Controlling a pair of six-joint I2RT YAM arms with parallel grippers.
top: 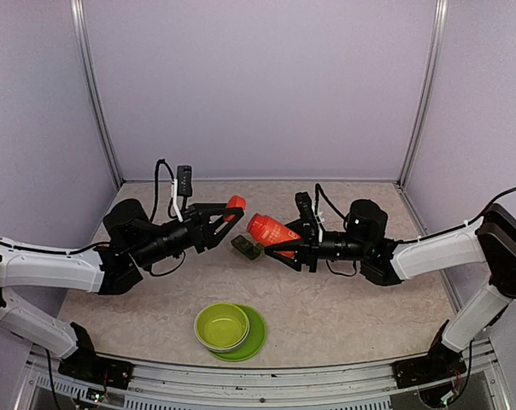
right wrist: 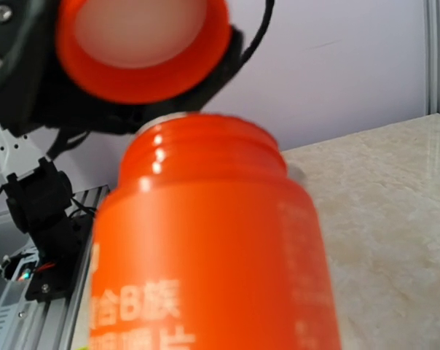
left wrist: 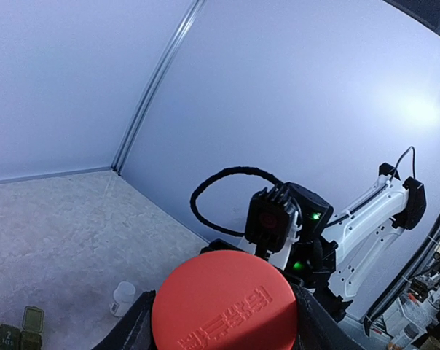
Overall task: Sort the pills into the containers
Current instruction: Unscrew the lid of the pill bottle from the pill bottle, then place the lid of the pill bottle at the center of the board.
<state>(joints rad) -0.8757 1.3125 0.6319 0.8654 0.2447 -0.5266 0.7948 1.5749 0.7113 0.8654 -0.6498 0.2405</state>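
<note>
The pale stone-patterned table [top: 343, 316] carries everything but the held bottle and cap. The right arm [top: 437, 248] reaches in from the bottle's right and the left arm [top: 44, 265] from its left. The orange-red bottle [top: 271, 229] is held off the table, tipped nearly onto its side, with its threaded neck bare and pointing left. The right gripper [top: 285, 241] is clamped around the bottle's body, one finger on each side.

Well to the near side of the bottle, a lime-green bowl [top: 222, 325] sits on a matching plate [top: 254, 340].

The containers [top: 246, 248], a dark green strip of joined compartments, lie on the table just on the near side of the bottle's neck. The top view does not show whether bottle and strip touch.

The orange-red cap [top: 236, 202] is just left of the bottle's mouth and apart from it. The left gripper [top: 228, 212] is closed on the cap, with a finger pressed against each side of its rim. In the right wrist view the cap's pale inner face is turned towards the neck.

A small white vial [left wrist: 122, 297] stands on the table near the containers, seen only in the left wrist view
</note>
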